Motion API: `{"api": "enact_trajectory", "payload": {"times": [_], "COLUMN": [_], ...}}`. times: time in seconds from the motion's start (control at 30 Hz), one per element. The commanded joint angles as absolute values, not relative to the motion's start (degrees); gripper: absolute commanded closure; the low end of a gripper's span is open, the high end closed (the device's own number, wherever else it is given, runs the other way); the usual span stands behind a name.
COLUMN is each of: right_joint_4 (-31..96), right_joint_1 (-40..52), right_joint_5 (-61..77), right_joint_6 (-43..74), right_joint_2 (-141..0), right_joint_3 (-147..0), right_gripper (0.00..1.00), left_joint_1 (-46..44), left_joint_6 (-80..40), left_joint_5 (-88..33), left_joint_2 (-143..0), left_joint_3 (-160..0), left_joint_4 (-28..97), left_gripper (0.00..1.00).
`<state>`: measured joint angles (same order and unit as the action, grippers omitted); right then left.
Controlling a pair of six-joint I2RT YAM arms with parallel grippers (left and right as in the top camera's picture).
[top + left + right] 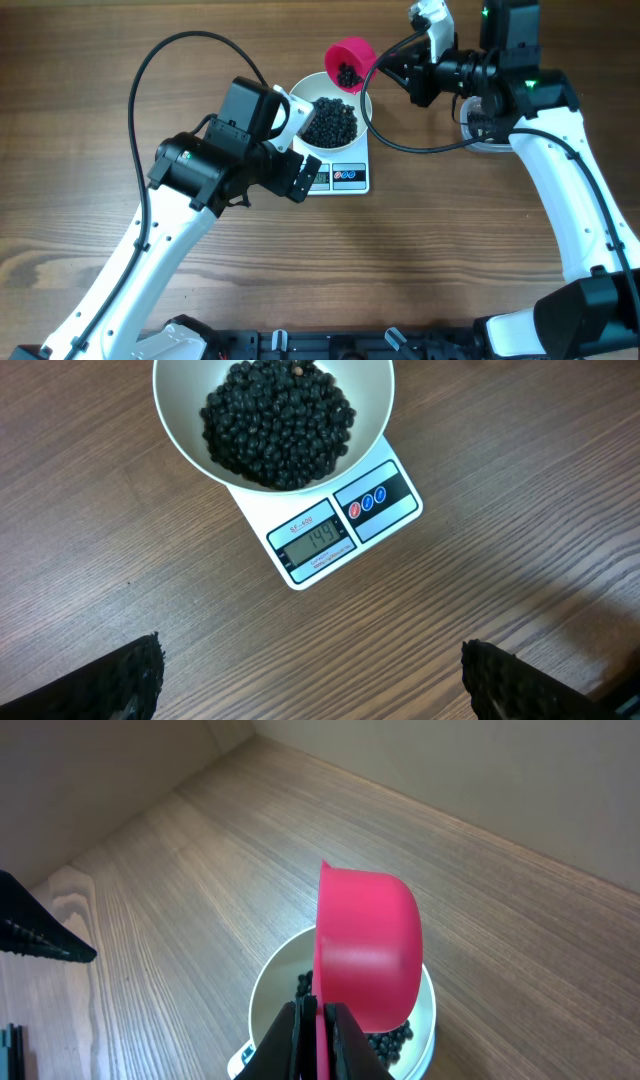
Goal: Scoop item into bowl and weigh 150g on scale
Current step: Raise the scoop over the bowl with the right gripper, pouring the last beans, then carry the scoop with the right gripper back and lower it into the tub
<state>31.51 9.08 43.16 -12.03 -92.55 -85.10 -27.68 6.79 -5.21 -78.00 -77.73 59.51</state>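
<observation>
The scale (372, 530) display reads 149 — its label too small.

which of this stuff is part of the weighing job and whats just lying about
Part of the job: beans, bowl, scale, pink scoop held by the right gripper.
Lying about: clear tub, mostly hidden, dark beans inside; left gripper, open and empty.

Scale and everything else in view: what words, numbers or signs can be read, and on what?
"149": on the scale, its grey display, left wrist view; last digit slightly soft.
"SF-400": small print above the display; blurred, uncertain.
Marks on the round buttons: too small to read.
Overhead view: the display is unreadable.
No text on the bowl or the pink scoop.
</observation>
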Motion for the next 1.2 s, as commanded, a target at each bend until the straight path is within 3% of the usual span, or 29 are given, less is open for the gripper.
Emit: {"api": "enact_trajectory", "payload": {"times": [0.0,0.23,0.3,0.5,0.57,0.63,0.77,0.8,0.87,1.17], "right_joint_4": [31.4,31.4,33.2,33.0,34.5,33.3,33.5,35.2,34.5,34.3], "right_joint_1": [9.1,9.1,9.2,9.1,9.1,9.1,9.1,9.1,9.1,9.1], "right_joint_5": [42.6,43.4,50.7,43.0,49.8,43.1,44.1,53.1,45.8,46.2], "right_joint_6": [-11.9,-12.0,-21.2,-15.3,-22.9,-16.1,-16.6,-26.6,-19.2,-18.5], "right_joint_2": [-91.4,-91.4,-91.4,-91.4,-91.4,-91.5,-91.5,-91.5,-91.7,-91.7], "right_joint_3": [-85.5,-85.5,-85.5,-85.5,-85.5,-85.5,-85.5,-85.5,-85.5,-85.5], "right_gripper": [0.96,0.96,0.96,0.96,0.96,0.96,0.96,0.96,0.96,0.96], "left_joint_1": [-27.5,-27.5,-27.5,-27.5,-27.5,-27.5,-27.5,-27.5,-27.5,-27.5], "left_joint_6": [6.6,6.6,6.6,6.7,6.7,6.7,6.7,6.6,6.7,6.7], "left_joint_5": [-4.9,-4.9,-4.9,-4.9,-4.9,-4.9,-4.9,-4.9,-4.9,-4.9], "left_joint_2": [-77.7,-77.7,-77.7,-77.7,-77.7,-77.7,-77.7,-77.7,-77.7,-77.7], "left_joint_3": [-77.6,-77.6,-77.6,-77.6,-77.6,-77.6,-77.6,-77.6,-77.6,-77.6], "left_joint_4": [59.4,59.4,59.4,59.4,59.4,59.4,59.4,59.4,59.4,59.4], "left_gripper": [0.0,0.0,0.0,0.0,0.0,0.0,0.0,0.0,0.0,0.0]}}
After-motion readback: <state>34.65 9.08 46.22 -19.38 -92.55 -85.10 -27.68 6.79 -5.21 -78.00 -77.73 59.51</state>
